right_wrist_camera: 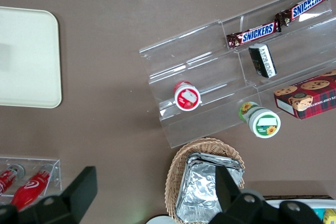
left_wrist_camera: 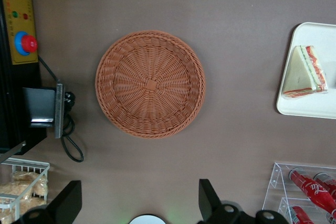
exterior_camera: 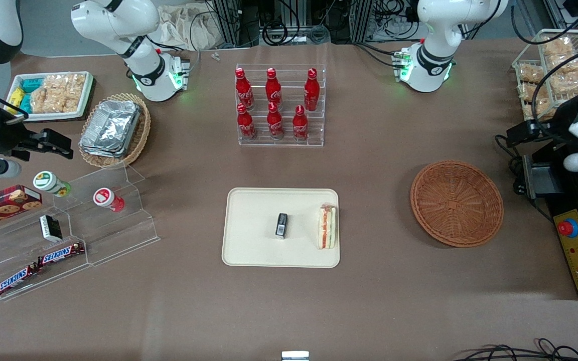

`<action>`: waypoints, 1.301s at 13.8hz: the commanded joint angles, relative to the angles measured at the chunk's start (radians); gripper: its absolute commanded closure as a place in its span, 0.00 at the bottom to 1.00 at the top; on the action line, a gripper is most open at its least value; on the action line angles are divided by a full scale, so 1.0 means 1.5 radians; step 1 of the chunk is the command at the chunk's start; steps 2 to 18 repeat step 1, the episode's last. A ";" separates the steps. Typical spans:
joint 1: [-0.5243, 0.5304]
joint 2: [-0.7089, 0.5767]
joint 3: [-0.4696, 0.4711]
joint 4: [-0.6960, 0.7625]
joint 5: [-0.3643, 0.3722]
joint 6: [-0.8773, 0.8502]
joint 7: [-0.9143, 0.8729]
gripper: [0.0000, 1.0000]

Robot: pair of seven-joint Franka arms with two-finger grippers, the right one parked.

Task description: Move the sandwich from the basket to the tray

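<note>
Already the sandwich (exterior_camera: 326,227) lies on the tray (exterior_camera: 249,250), at the tray edge nearest the basket (exterior_camera: 456,203), and the basket is bare. We judge the placing done, with only a retreat left for the working arm.

Our end effector (left_wrist_camera: 139,203) hangs high above the tabletop (exterior_camera: 369,301), its two dark fingers (left_wrist_camera: 207,198) spread wide and holding nothing. In the wrist view the basket sits almost directly beneath it, while the sandwich lies well off to one side, toward the middle of the tabletop, and the basket stands between the working arm's end and the tray. The wedge's long axis runs from nearer the front camera to farther from it, along the tray's short edge, with plain bread rather than the striped red, orange and green filling facing the basket. Any further move on the sandwich would need a sideways reach past the basket; the working arm is the nearer of the two.

A small black object (exterior_camera: 281,225) rests mid-tray, apart from the sandwich; its label is too small for us to read.

Legible elsewhere: "SNICKERS" on two bars (exterior_camera: 60,254) in a clear stand, and white Coca-Cola script on six red bottles (exterior_camera: 274,103) racked farther from the camera than the tray.
</note>
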 commanded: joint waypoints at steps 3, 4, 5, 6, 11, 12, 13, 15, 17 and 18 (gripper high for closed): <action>-0.034 -0.012 0.031 -0.016 -0.011 -0.003 0.008 0.00; -0.034 -0.012 0.031 -0.016 -0.011 -0.003 0.008 0.00; -0.034 -0.012 0.031 -0.016 -0.011 -0.003 0.008 0.00; -0.034 -0.012 0.031 -0.016 -0.011 -0.003 0.008 0.00; -0.034 -0.012 0.031 -0.016 -0.011 -0.003 0.008 0.00; -0.034 -0.012 0.031 -0.016 -0.011 -0.003 0.008 0.00; -0.034 -0.012 0.031 -0.016 -0.011 -0.003 0.008 0.00; -0.034 -0.012 0.031 -0.016 -0.011 -0.003 0.008 0.00; -0.034 -0.012 0.031 -0.016 -0.011 -0.003 0.008 0.00; -0.034 -0.012 0.031 -0.016 -0.011 -0.003 0.008 0.00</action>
